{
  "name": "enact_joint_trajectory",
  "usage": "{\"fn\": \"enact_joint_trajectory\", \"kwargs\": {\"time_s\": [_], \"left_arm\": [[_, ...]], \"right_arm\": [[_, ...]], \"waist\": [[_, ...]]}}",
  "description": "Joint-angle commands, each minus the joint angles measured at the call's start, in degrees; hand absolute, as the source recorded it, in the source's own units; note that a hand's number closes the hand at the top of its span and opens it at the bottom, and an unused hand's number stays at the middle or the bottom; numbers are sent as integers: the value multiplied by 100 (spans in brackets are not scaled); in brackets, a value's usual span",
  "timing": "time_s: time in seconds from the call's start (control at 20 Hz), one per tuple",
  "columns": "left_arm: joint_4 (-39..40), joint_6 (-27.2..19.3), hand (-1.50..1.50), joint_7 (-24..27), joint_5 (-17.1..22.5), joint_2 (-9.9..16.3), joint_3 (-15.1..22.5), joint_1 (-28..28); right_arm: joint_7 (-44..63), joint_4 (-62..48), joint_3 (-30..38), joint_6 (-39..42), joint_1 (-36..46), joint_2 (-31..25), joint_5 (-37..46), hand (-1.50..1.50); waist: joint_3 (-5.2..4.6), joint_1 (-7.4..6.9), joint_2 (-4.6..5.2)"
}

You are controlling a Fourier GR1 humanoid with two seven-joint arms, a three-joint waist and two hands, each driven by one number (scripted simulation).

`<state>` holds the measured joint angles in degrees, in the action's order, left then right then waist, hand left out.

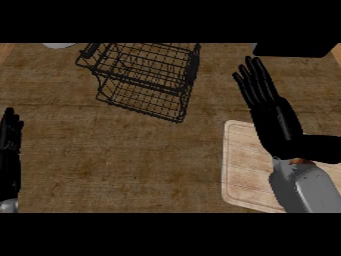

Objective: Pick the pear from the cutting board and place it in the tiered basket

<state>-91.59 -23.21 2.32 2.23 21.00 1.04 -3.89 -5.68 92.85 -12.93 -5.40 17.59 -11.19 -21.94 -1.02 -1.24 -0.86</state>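
Both robot hands flat-fingered: right robot hand [272, 117] over cutting board [243, 170], left robot hand [7, 150] edge-cropped.

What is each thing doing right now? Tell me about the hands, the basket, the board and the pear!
Left hand: open, fingers up, resting near the left edge.
Right hand: open, fingers straight, over the cutting board's top edge.
Tiered basket: on the counter, nothing inside.
Cutting board: lying flat on the counter, partly under the right arm.
Pear: almost hidden beneath the right hand; only a small orange bit shows.
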Motion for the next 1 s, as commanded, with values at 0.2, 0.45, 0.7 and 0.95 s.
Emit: {"fn": "enact_joint_trajectory", "kwargs": {"time_s": [0.2,0.45,0.7,0.95], "left_arm": [[276,1293,0,166,451,-351,961,445],[593,1908,0,195,649,-622,1427,646],[1433,2198,0,318,778,-723,1099,1148],[1295,2003,0,278,694,-856,1176,1021]], "right_arm": [[699,-1338,721,-1075,300,-219,445,-150],[440,-2606,1058,-2006,761,287,772,-150],[218,-2290,1032,-1985,761,-419,1384,-150],[2198,-1713,255,-1557,1092,-1785,2290,-150]], "waist": [[79,245,206],[104,33,178],[97,169,94],[72,269,19]]}}
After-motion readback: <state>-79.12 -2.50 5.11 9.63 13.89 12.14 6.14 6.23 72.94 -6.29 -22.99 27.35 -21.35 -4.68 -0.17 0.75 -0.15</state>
